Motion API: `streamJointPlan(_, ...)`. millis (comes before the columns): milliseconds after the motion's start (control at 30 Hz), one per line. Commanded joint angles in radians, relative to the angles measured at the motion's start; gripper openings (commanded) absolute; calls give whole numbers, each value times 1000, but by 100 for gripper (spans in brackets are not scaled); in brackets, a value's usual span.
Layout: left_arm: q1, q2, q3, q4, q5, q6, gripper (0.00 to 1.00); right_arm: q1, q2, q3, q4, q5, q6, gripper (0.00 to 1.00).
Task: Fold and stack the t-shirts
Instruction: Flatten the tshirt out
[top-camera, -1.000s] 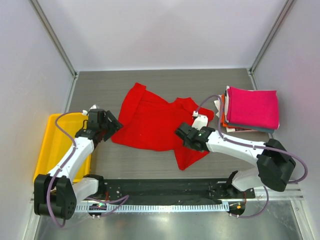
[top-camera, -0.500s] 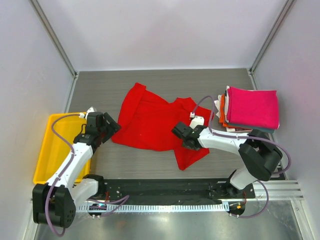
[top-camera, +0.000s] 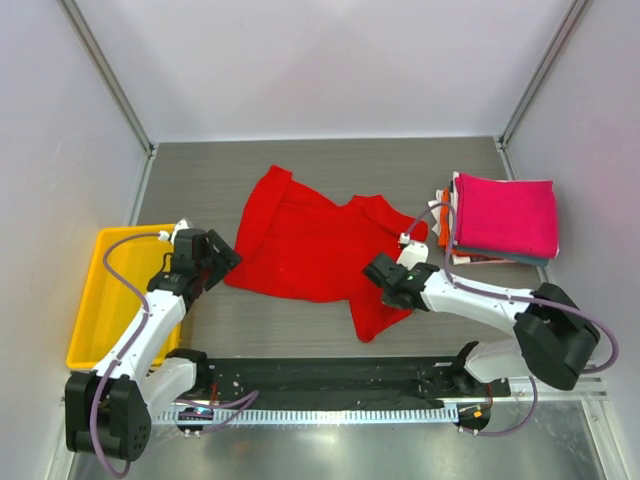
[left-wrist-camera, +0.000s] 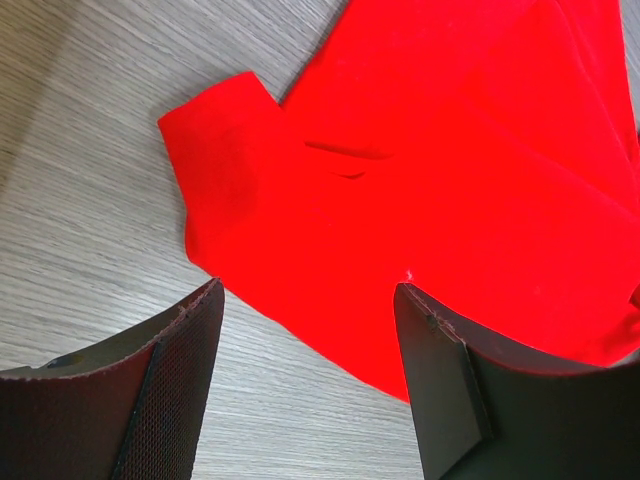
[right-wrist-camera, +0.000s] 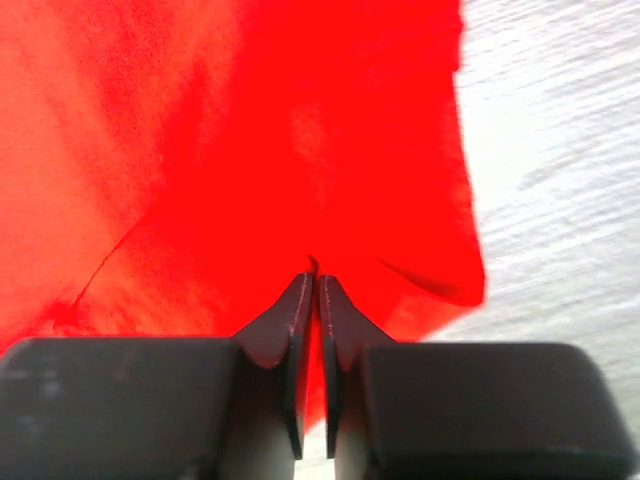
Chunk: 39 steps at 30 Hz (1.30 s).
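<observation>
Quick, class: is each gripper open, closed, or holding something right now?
Left gripper: open, holding nothing.
Right gripper: closed on the red shirt.

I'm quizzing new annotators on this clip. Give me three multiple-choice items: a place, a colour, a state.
1. Where on the table does the folded stack sit? A left edge B centre C right edge
2. Colour of the stack's top t-shirt? A white B magenta-pink C green
3. The right gripper is: A wide open B shut on the red t-shirt C out of view
Answers: C, the top view shows it at the right. B, pink cloth covers the pile. B, its wrist view shows red cloth pinched.
</observation>
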Motion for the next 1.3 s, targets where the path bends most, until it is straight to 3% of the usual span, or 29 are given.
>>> streamJointPlan(0,1,-17,-2,35,2,11,70,-1,-93,-11,-47,38,29,12)
streamJointPlan(67,1,-19,-1,37,1,10,70,-1,-127,-5,-84,59,29,10)
streamJointPlan(133,1,-17,-1,35,1,10,70,-1,-169,9,-111,78,34,1)
streamJointPlan(467,1,127,71,20,-59,-10,68,1,-425,-66,-193,29,90,1)
streamJointPlan(567,-24,220,131,14,-88,20,63,-1,-503,-110,-185,13,86,1)
streamJointPlan(800,-166,438,349,-103,-311,91,61,-1,-529,-126,-176,-8,77,1)
streamJointPlan(1033,-211,611,466,-128,-222,172,62,-1,-503,-107,-162,-1,44,1)
streamJointPlan(1267,-234,746,539,-166,-249,230,62,-1,-518,-100,-162,4,40,1)
